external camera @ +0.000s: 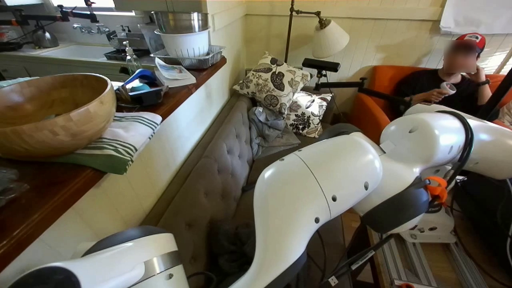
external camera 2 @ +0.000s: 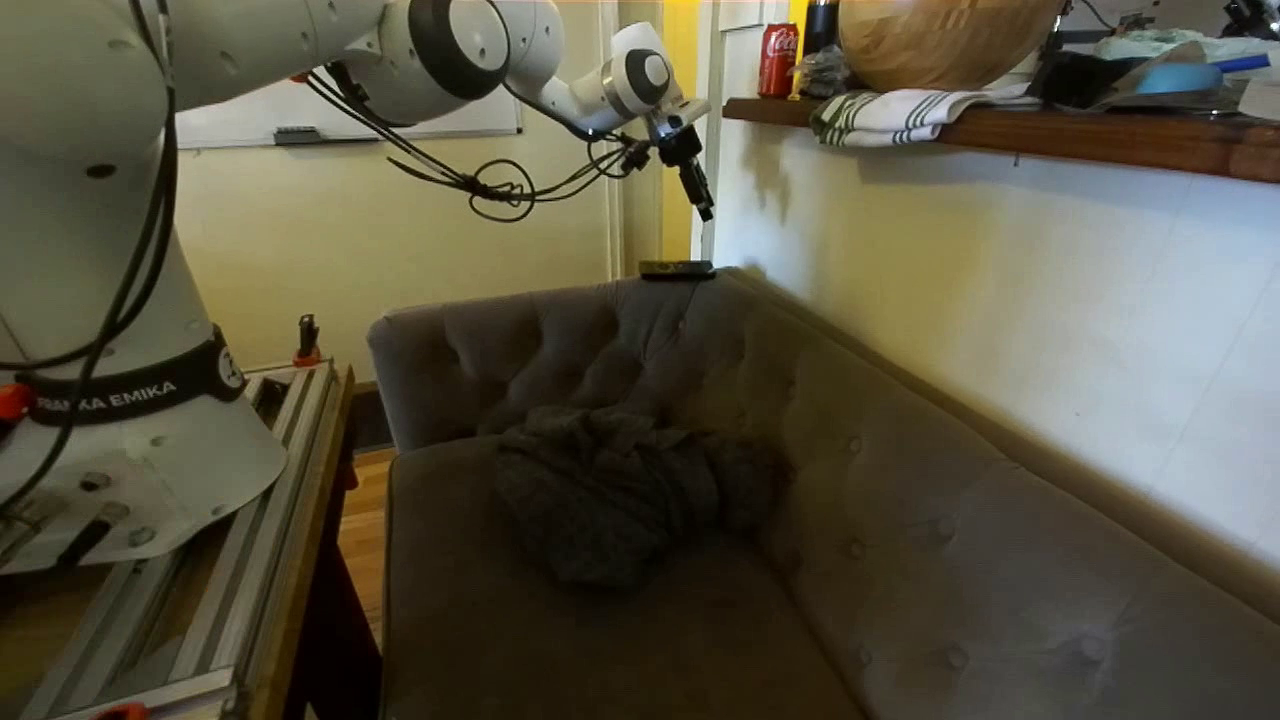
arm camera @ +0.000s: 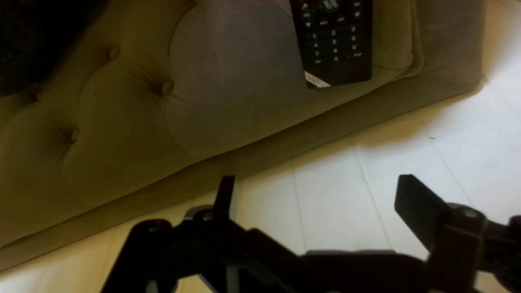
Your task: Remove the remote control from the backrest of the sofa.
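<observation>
The black remote control (external camera 2: 677,270) lies on top of the backrest (external camera 2: 940,470) at the far corner of the grey-brown sofa (external camera 2: 560,640). In the wrist view the remote control (arm camera: 336,44) shows at the top, button side visible, its upper end cut off by the frame. My gripper (external camera 2: 706,214) is above the remote control and apart from it, pointing down. In the wrist view my gripper (arm camera: 317,177) is open, with nothing between its fingers but a view of the wall. In an exterior view the tufted backrest (external camera: 212,180) shows, but the gripper and remote control are out of view.
A wall (external camera 2: 1000,300) runs close behind the backrest. A wooden ledge (external camera 2: 1150,145) juts out above it, with a wooden bowl (external camera 2: 940,45), striped towel (external camera 2: 900,115) and red can (external camera 2: 778,60). A dark cloth (external camera 2: 620,490) lies on the seat. A person sits in an orange armchair (external camera: 370,108).
</observation>
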Robot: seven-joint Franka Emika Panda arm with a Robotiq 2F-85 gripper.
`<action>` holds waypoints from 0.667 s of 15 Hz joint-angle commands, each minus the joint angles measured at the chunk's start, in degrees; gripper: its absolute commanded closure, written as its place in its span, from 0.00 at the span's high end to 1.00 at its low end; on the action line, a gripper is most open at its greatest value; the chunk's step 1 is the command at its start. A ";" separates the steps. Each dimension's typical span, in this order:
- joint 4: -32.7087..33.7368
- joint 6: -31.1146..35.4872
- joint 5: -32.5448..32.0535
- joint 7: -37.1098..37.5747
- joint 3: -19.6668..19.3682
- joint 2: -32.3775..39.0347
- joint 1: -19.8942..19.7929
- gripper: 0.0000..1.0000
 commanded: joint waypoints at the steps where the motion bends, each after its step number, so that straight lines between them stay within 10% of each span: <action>1: -4.57 7.62 0.30 -0.95 1.03 -3.02 0.82 1.00; 10: -16.66 29.05 1.21 -17.10 9.18 -9.96 -3.75 1.00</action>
